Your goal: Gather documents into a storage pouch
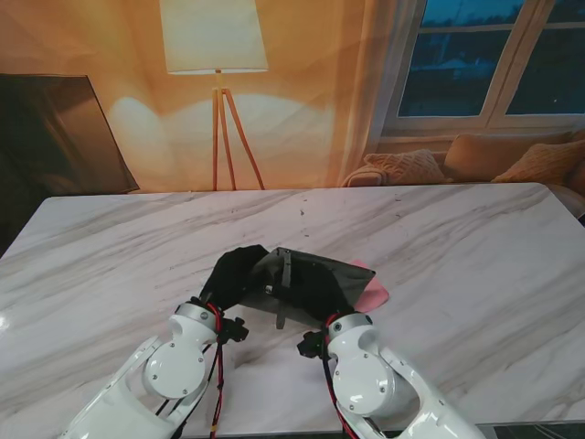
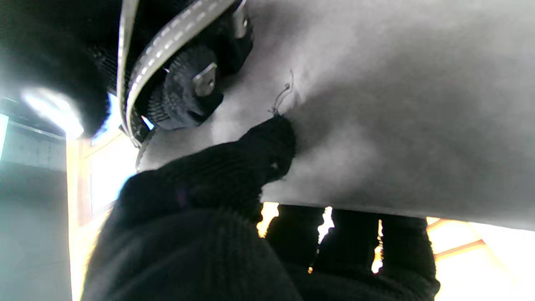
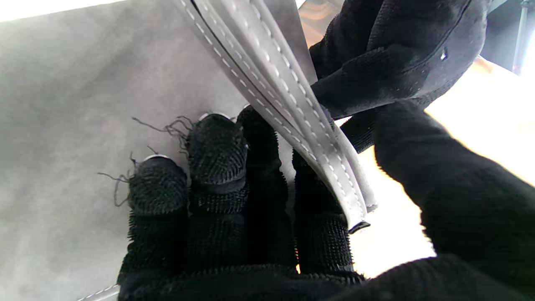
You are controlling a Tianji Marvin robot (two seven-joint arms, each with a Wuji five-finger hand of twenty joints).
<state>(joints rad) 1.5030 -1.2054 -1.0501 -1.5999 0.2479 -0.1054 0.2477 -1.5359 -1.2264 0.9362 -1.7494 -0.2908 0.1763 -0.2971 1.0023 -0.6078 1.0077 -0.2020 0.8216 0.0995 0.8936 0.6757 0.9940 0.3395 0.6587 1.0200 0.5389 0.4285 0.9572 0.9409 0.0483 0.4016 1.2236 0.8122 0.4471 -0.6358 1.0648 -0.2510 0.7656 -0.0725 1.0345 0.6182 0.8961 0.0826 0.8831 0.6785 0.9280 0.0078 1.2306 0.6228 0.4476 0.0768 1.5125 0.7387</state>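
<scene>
Both arms have smooth white rounded shells with round joint caps, red and black cables run along them, and each hand (image 1: 233, 272) (image 1: 320, 294) wears a black knitted glove.

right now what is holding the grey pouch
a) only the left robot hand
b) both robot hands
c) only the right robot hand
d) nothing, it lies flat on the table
b: the left robot hand and the right robot hand both grip the grey pouch, raised off the marble table.
</scene>
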